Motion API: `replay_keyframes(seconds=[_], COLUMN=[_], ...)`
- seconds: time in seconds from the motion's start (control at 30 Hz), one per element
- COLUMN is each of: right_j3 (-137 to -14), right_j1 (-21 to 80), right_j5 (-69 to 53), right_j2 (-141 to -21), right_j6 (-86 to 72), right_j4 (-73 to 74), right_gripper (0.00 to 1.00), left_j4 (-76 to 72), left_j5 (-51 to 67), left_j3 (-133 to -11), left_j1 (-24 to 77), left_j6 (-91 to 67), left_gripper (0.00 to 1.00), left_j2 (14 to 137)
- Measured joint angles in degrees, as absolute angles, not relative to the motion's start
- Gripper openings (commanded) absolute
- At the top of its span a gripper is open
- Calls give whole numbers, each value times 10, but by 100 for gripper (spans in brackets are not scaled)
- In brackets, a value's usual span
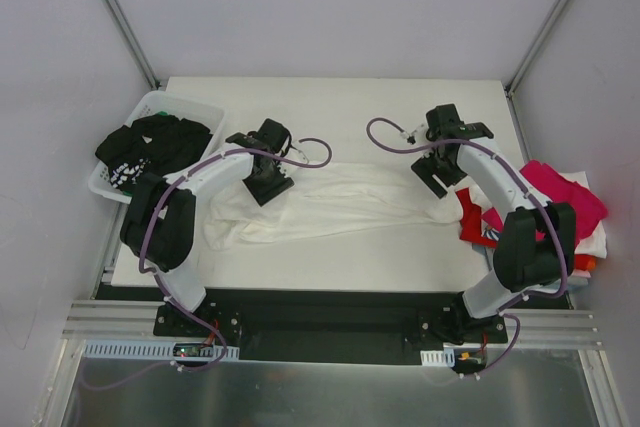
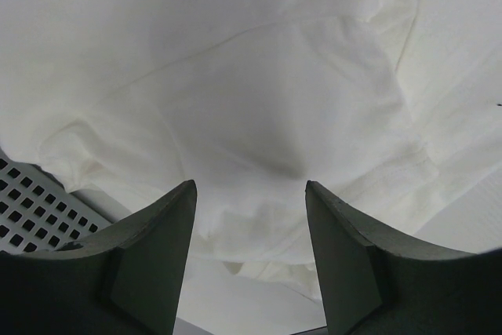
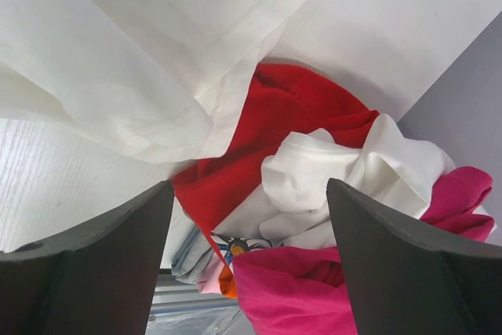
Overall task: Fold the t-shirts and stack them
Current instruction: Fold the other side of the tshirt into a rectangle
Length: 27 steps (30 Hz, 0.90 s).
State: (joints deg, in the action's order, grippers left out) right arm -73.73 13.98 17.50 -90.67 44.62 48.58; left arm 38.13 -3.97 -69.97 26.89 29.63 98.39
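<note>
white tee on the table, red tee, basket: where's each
white tee [image 1: 340, 202], top view, middle of the spread cloth
red tee [image 3: 274, 115], right wrist view, its upper fold
basket [image 1: 205, 109], top view, far rim

We are looking at the left arm [image 1: 160, 227] and the right arm [image 1: 530, 242], each one showing slim white tube links meeting a bulky, rounded black housing. A thin purple left cable [image 1: 172, 192] is running along the left arm, and a matching purple right cable [image 1: 385, 132] is looping out by the right wrist. We are seeing black, boxy bases [image 1: 185, 322] with bits of red and orange wiring showing at them. The left end effector [image 1: 268, 187] and the right end effector [image 1: 436, 175] are appearing black and blocky from above. Through the wrist cameras we are seeing their fingers [image 2: 157, 264] as broad, dark grey wedges with matte, bevelled faces and blunt tips.
</note>
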Motion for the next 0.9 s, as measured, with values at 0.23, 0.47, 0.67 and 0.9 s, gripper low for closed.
replay_keyframes(seconds=[0.23, 0.47, 0.67, 0.9], right_j3=[-732, -722, -744, -813], right_j1=[141, 141, 136, 116], right_j5=[165, 170, 174, 130], right_j2=[-909, -952, -1005, -1028], right_j6=[446, 450, 451, 432], right_j4=[491, 475, 453, 450], right_gripper=[80, 79, 78, 77], left_j4=[377, 371, 362, 351], left_j5=[-39, -41, -48, -50], left_j3=[-700, -699, -695, -685], left_j1=[269, 269, 269, 265], left_j6=[295, 294, 294, 294], left_gripper=[57, 57, 57, 57], left_j2=[984, 984, 984, 984])
